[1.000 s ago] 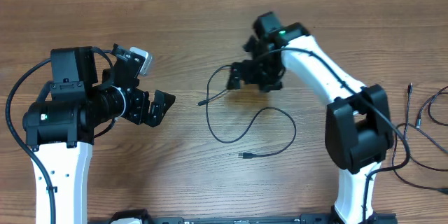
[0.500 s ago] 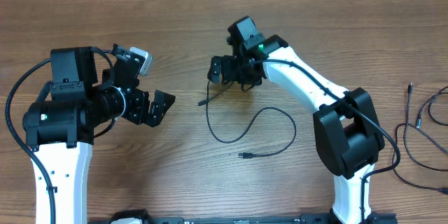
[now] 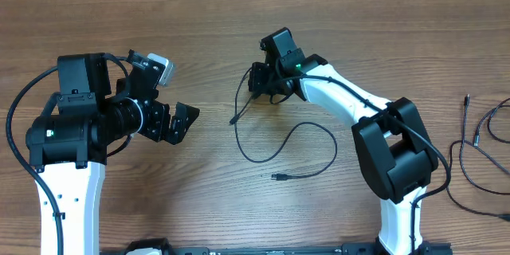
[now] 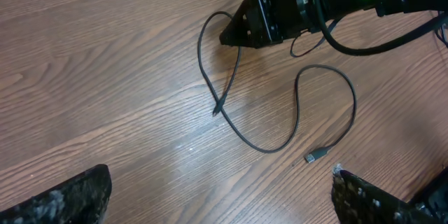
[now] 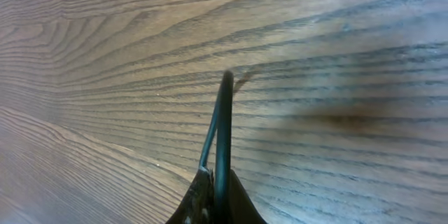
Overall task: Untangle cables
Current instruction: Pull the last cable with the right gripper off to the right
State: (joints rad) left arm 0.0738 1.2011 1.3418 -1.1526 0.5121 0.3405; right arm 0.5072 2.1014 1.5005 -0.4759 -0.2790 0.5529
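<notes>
The right gripper (image 3: 256,82) is clenched on the cable (image 4: 264,151) at the top of its loop, in the upper centre of the overhead view. The wrist view shows the cord pinched between its fingertips. The left gripper (image 3: 185,122) hangs released with its jaws wide at the left of the frame, well apart from the cord.

From the pinch the cable runs down and then right in an open S over the table (image 3: 239,16) to a plug (image 3: 279,177) at lower centre. A short tail (image 3: 233,118) ends just below the grip and seems to cross the main strand there, though which lies on top is unclear. More cables (image 3: 478,139) lie at the right edge, well apart.

The cord looks thin, light and limp, with some set curl, so it should trail after any pull. Being far thinner than the fingers, it may slip through a pinch. The plug or the tail end likely gives a surer hold than mid-cord.
</notes>
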